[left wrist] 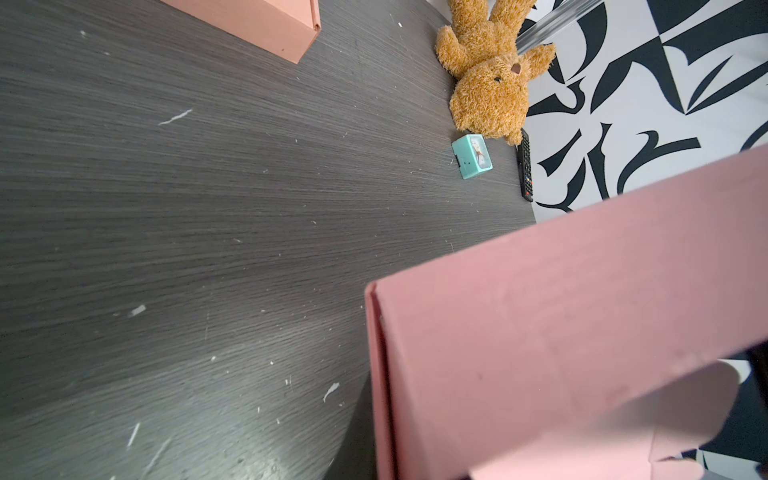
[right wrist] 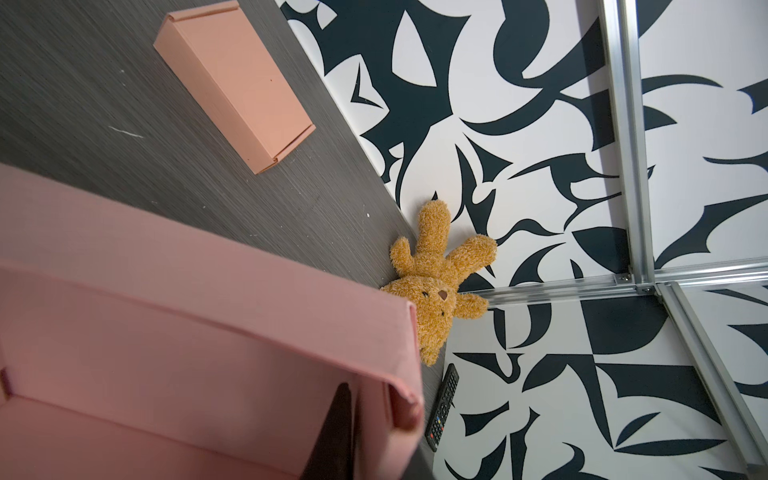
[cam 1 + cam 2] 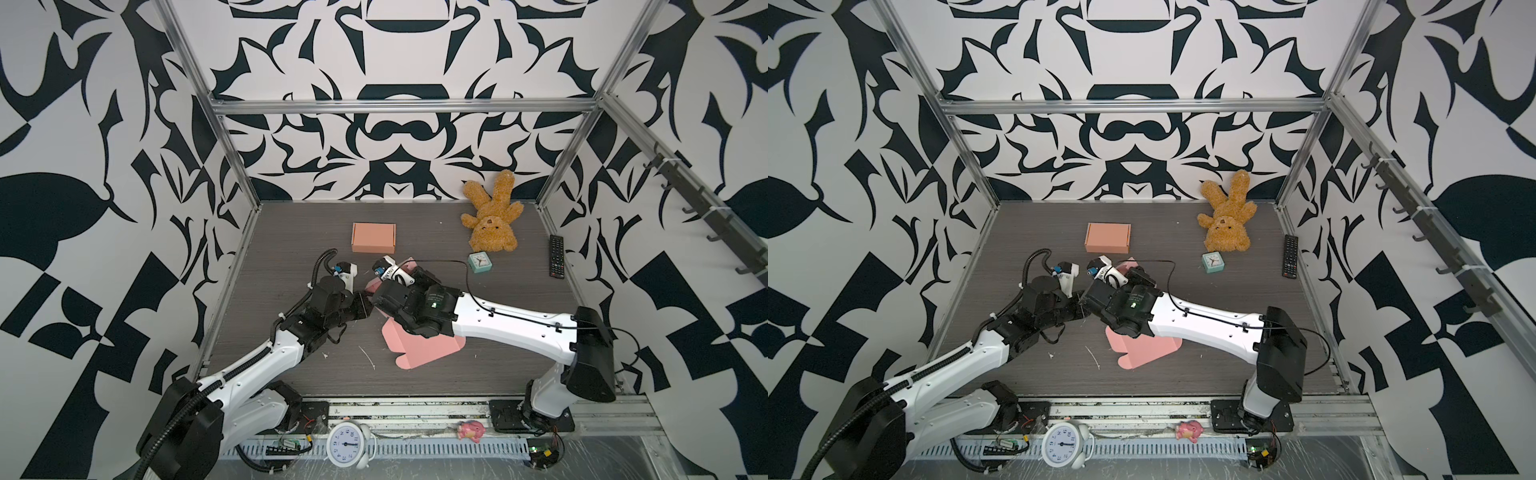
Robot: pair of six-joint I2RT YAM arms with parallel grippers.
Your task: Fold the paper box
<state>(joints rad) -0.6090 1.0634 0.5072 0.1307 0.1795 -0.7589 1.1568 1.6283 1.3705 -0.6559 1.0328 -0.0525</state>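
The pink paper box (image 3: 419,349) (image 3: 1144,353) lies mid-table, its flat lid panel spread toward the front and its walls partly raised under the two wrists. My left gripper (image 3: 365,306) and right gripper (image 3: 380,303) meet tip to tip over the raised end, and their jaws are hidden in both top views. In the left wrist view a pink wall of the paper box (image 1: 561,332) runs straight into the jaw area, with one dark finger partly showing. In the right wrist view one dark finger (image 2: 336,432) presses flat against the inner side of a folded wall of the paper box (image 2: 166,332).
A folded orange box (image 3: 373,237) stands behind the grippers. A brown plush bear (image 3: 492,216), a teal clock (image 3: 478,262) and a black remote (image 3: 557,256) lie at the back right. A white alarm clock (image 3: 347,444) and a pink toy (image 3: 471,430) rest on the front rail.
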